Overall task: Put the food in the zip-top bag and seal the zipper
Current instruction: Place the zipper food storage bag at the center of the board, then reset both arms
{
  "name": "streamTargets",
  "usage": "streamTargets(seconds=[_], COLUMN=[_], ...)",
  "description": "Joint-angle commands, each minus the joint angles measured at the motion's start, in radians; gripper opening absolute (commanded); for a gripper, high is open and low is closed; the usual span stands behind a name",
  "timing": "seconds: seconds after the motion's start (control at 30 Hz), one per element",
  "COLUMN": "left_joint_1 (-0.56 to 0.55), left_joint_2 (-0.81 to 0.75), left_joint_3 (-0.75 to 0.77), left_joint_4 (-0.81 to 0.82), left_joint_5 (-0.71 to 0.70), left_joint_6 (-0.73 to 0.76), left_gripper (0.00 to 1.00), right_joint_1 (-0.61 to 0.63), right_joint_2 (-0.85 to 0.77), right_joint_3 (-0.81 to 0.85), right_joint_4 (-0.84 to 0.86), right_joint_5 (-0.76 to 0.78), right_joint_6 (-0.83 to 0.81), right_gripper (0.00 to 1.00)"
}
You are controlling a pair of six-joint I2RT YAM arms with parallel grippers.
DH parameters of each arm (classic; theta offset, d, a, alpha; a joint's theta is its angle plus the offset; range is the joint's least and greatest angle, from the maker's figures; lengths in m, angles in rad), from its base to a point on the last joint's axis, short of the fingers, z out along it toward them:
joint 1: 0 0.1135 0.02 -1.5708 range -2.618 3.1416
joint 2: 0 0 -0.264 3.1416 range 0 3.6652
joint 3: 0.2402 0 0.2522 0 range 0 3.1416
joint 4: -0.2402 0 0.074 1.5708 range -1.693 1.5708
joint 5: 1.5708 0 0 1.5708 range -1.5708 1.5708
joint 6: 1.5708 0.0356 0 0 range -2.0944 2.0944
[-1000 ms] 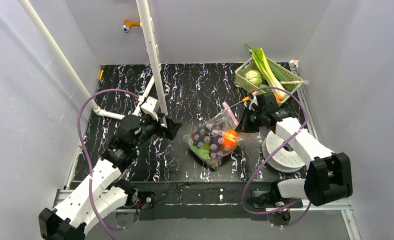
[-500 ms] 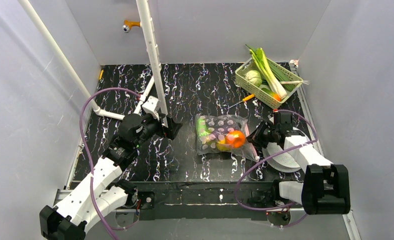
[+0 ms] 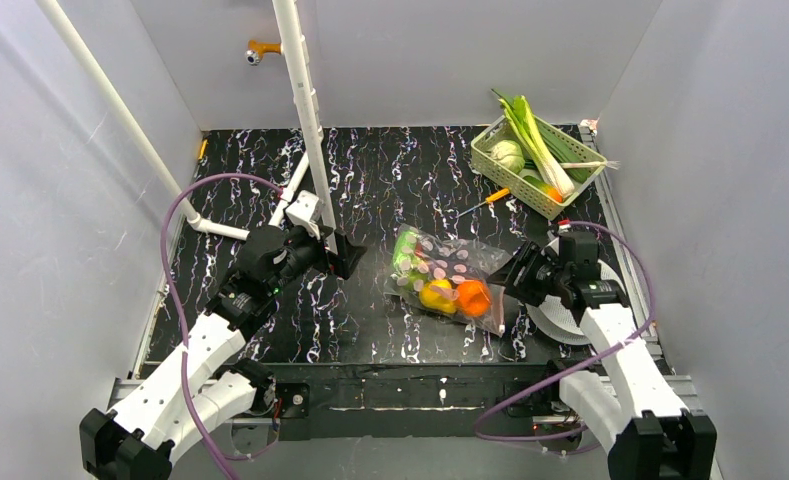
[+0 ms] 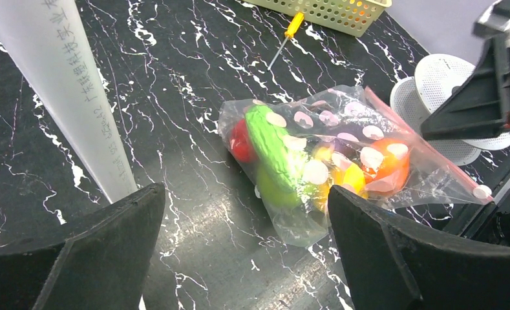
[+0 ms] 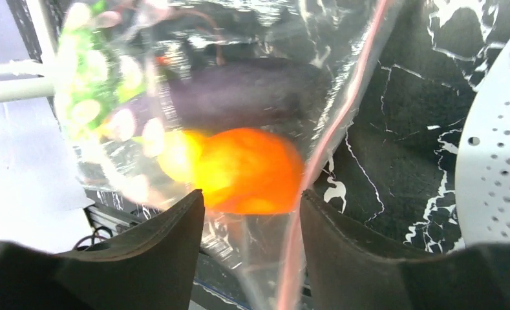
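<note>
The dotted clear bag [image 3: 448, 280] lies on its side in the middle of the black marbled counter [image 3: 370, 190], between the two arms. Inside it sit the orange fruit [image 3: 473, 297], a yellow piece [image 3: 436, 295], green pieces [image 3: 404, 252] and a long dark purple vegetable [image 5: 239, 97]. Its pink zipper strip [image 4: 426, 143] faces the right arm; whether it is pressed closed cannot be told. The right jaws are parted, one on either side of that pink edge, with the film loose between them, not pinched. The left jaws are spread wide with nothing in them, above the counter to the left of the bag and clear of it. At the back, a green basket [image 3: 510, 185] holds a leek [image 3: 535, 140] and a cabbage [image 3: 508, 155]. A white perforated disc [image 4: 443, 74] lies by the right arm.
</note>
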Motion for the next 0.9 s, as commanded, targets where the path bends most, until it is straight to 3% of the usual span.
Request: streamTargets(seconds=[0.0,0.2,0.33,0.53,0.7,0.87], left_joint_1=[0.004,0.004,0.004,0.004,0.004,0.004], left_joint_2=[0.000,-0.011,-0.064,-0.178,-0.286,-0.390], left_joint_3=[0.036,0.030,0.063,0.268,0.446,0.532], left_joint_4=[-0.009,-0.023,-0.084,-0.301,-0.492,-0.538], left_joint_5=[-0.017,-0.085,-0.210,-0.271,-0.361,-0.392], left_joint_6=[0.014,0.022,-0.021,-0.095,-0.065,-0.030], left_gripper=[0.97,0.98,0.98,0.98,0.98,0.98], right_joint_1=[0.003,0.003,0.003,0.003,0.003,0.003], right_joint_2=[-0.104,-0.192,-0.237,-0.335,-0.447,-0.537], right_joint_3=[0.158,0.329,0.449,0.627,0.703,0.717], right_joint_4=[-0.127,-0.267,-0.347,-0.394,-0.360,-0.355], right_joint_5=[0.058,0.120,0.138,0.192,0.250,0.404], right_joint_6=[-0.078,-0.157,-0.211,-0.286,-0.280,-0.259], right_gripper=[0.70,0.90,0.98,0.98,0.98,0.98])
